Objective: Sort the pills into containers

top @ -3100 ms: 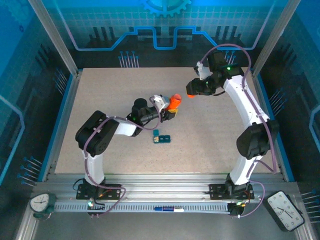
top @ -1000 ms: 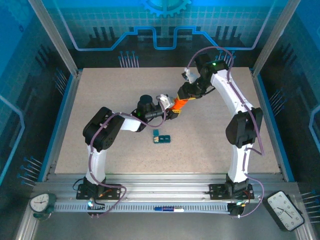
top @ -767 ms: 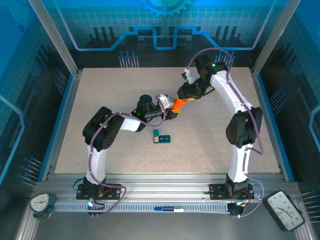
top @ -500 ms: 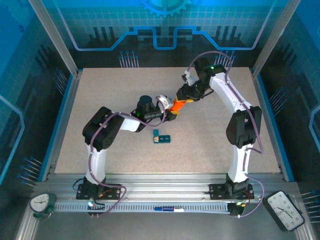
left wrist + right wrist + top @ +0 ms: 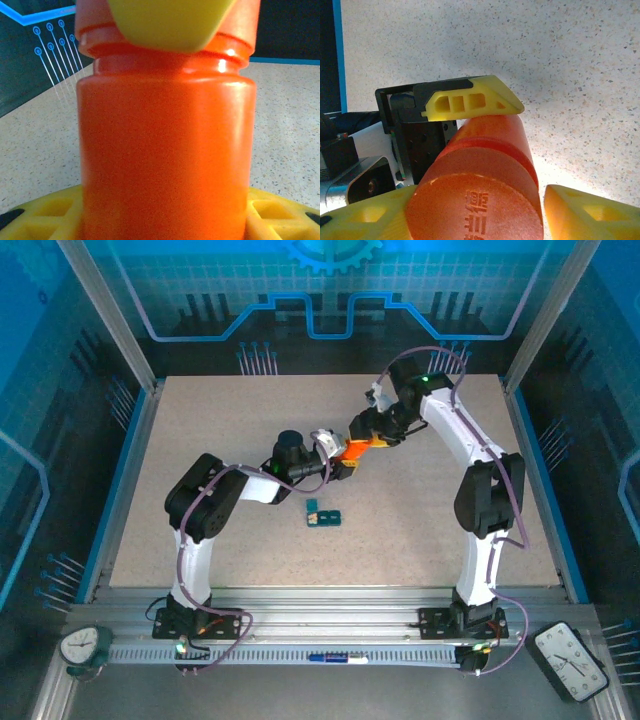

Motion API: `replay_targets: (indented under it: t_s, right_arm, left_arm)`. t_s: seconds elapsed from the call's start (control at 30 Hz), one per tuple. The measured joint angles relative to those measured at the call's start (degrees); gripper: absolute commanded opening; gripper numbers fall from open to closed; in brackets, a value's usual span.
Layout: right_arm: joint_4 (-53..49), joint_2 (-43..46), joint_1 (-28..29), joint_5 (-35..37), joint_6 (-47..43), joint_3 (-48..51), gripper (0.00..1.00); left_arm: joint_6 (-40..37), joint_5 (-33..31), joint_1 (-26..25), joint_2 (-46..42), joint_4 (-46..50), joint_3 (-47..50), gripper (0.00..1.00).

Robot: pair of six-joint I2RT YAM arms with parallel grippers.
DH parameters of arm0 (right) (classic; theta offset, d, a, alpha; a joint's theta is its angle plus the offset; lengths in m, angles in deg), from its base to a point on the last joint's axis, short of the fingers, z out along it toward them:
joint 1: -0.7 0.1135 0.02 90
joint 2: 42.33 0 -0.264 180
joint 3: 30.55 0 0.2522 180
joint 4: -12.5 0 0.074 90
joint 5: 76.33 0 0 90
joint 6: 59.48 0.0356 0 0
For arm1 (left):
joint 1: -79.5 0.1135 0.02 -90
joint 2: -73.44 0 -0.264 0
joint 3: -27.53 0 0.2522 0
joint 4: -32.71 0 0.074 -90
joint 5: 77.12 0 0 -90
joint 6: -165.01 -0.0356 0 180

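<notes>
An orange bottle (image 5: 352, 449) lies tilted above the table's middle, with my left gripper (image 5: 343, 461) shut on its body (image 5: 165, 150). My right gripper (image 5: 364, 433) stands at the bottle's cap (image 5: 475, 200). Its jaws are open around the cap, and a gap shows beside the right fingertip (image 5: 590, 210). One left finger (image 5: 470, 102) lies along the bottle's far side. The containers (image 5: 323, 515), a small dark-teal strip of cells, lie flat on the table just in front of the bottle. The pills show as small pale specks in the strip.
The speckled table (image 5: 200, 440) has raised blue-edged walls on the left, right and back. On the front rail sit two clocks (image 5: 80, 645) (image 5: 577, 660) and a pen (image 5: 335, 657).
My right arm came in from the right and reached the cap. In the last half second its jaws loosened from the cap. The left arm and bottle stayed still.
</notes>
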State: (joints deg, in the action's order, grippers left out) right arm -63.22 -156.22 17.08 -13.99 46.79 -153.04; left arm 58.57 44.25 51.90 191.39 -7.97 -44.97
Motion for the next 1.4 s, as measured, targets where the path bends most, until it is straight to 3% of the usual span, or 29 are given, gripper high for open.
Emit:
replay_targets:
  t_s: [0.2, 0.37, 0.53, 0.8, 1.1, 1.4]
  right_arm:
    - [-0.09, 1.7, -0.68, -0.07, 0.55, -0.7, 0.83]
    - [0.5, 4.2, -1.6, -1.22, 0.68, -1.31, 0.87]
    - [5.01, 9.51, -3.63, -2.67, 1.53, 1.05, 0.88]
    - [20.04, 22.36, -6.8, -2.08, 2.27, 14.75, 0.87]
    - [27.65, 23.12, -6.67, -1.86, -2.89, 19.61, 0.87]
    - [29.97, 21.35, -3.96, -1.92, -4.35, 18.97, 0.87]
  left_arm:
    - [0.72, 0.0, 0.0, 0.0, -1.62, 0.0, 0.0]
    - [1.99, 0.17, 0.0, 0.0, -1.64, 0.0, 0.0]
    - [4.81, 1.42, 0.02, 0.0, -1.68, 0.0, 0.0]
    - [14.51, 5.68, 0.59, 0.0, -5.66, -0.33, 0.0]
    - [26.88, 11.39, 1.14, -0.02, -12.09, -3.21, 0.0]
    - [32.81, 14.43, 1.14, -0.02, -14.25, -4.76, 0.0]
